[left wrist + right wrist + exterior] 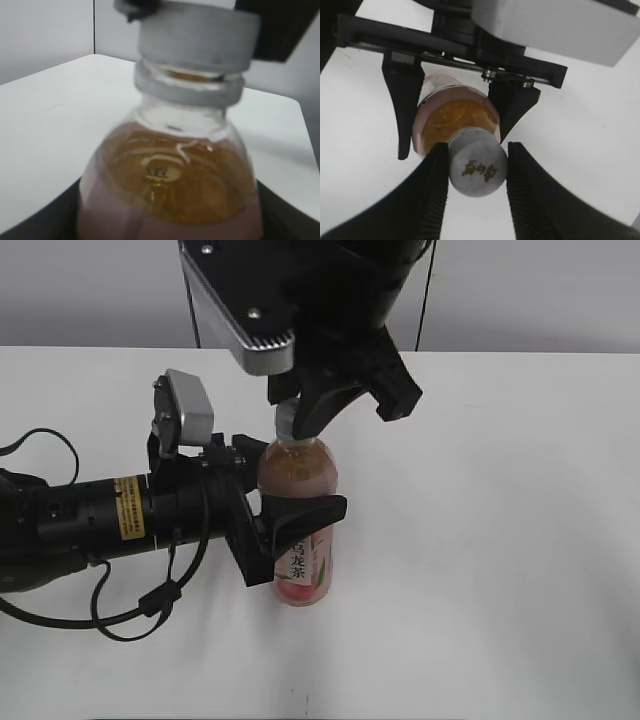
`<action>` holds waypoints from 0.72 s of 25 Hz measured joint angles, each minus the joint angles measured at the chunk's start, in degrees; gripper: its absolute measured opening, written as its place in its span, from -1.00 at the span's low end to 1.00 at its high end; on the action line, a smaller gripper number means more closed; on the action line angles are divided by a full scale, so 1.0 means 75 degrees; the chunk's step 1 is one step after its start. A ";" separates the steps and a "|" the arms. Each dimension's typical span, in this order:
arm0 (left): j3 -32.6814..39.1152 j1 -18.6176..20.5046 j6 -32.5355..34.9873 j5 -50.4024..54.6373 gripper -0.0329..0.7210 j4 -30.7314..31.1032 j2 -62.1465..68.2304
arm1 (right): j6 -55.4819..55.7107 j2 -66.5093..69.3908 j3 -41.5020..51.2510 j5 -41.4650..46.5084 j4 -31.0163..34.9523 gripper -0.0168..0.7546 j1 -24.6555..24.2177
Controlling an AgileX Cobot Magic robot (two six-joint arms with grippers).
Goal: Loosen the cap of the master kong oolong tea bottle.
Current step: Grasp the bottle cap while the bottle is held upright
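Note:
The master kong oolong tea bottle (298, 472) stands upright on the white table, label facing front. My left gripper (296, 502) is shut on its body from the left. In the left wrist view the bottle's shoulder (170, 185) fills the frame between my left gripper's dark fingers (170, 225). The white cap (286, 419) sits on the neck. My right gripper (291, 426) comes down from above and is shut on the cap. The right wrist view shows the cap (478, 169) with its dark mark between my right gripper's ribbed fingers (478, 176), the bottle (451, 119) below.
The white table (500, 540) spreads around the bottle, with a grey wall behind. The left arm and its cables (100, 520) lie along the table's left side. The right arm's body (300, 290) hangs over the bottle.

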 joint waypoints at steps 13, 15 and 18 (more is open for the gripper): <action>0.0000 0.0000 -0.0001 0.0007 0.30 -0.0015 0.0002 | -0.5344 -0.0006 0.0000 0.0000 -0.0007 -0.25 0.0000; 0.0000 0.0000 -0.0006 0.0007 0.30 -0.0023 0.0002 | -0.6084 -0.0006 0.0000 0.0000 0.0001 -0.25 0.0000; 0.0000 0.0000 -0.0006 0.0007 0.30 -0.0023 0.0002 | -0.6780 -0.0006 0.0000 0.0000 0.0030 -0.25 0.0000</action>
